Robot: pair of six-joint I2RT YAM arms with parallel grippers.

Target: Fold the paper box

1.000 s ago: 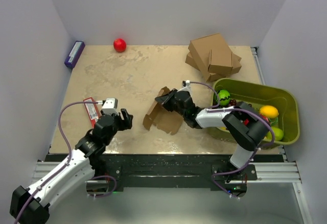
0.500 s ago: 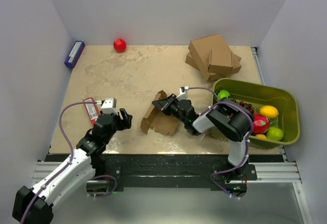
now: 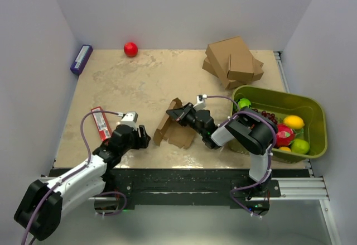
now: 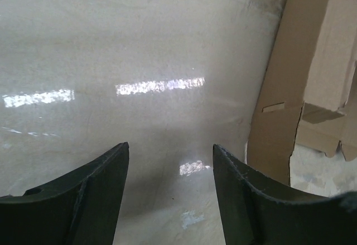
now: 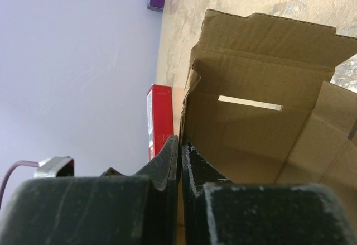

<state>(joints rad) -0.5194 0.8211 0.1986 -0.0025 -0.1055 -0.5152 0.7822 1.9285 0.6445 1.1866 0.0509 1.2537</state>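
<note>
Gripping paper box [image 5: 251,139] edge with right claw [image 5: 179,145].

A robotics lab bench: plain white walls [image 3: 184,10] enclose a beige tabletop [image 3: 145,83] edged by an aluminium rail [image 3: 295,188].

The left gripper [image 3: 143,137] now sits closer to the box [image 3: 174,129], just off its left side; a second ago it hung further left. The right gripper [image 3: 179,114] and the box itself lie slightly further left than before.
</note>
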